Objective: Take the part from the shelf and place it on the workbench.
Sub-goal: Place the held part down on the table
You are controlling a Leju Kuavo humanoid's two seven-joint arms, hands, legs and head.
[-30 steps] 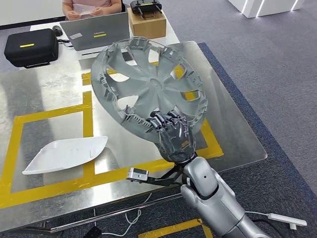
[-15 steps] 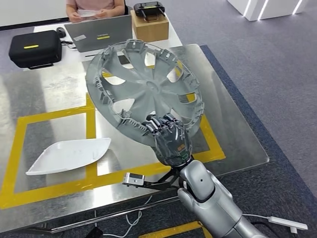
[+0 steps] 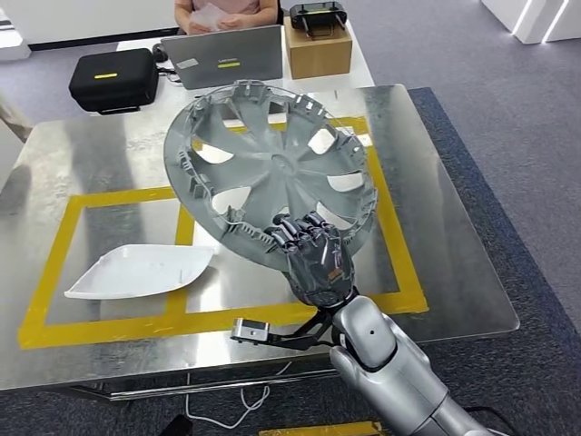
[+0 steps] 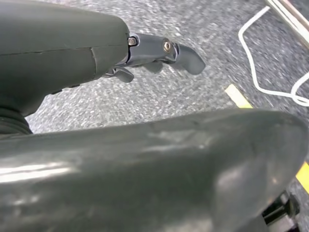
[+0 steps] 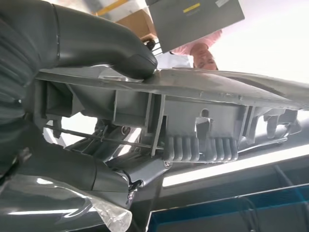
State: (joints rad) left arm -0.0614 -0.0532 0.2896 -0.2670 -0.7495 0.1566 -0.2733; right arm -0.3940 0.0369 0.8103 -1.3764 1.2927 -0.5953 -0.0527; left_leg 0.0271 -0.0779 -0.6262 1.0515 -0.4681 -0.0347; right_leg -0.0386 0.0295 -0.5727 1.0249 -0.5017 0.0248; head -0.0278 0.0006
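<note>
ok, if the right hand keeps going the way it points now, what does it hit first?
Nothing obvious: the right hand, gripping the hubcap rim, points across the workbench toward the laptop. Depth is unclear.

The right arm (image 3: 390,368) was shiny silver with a small dark dot on the rounded wrist, and the right hand (image 3: 317,257) was dark grey with ribbed fingers. The left hand (image 4: 160,50) was dark too, with little silver screws.
</note>
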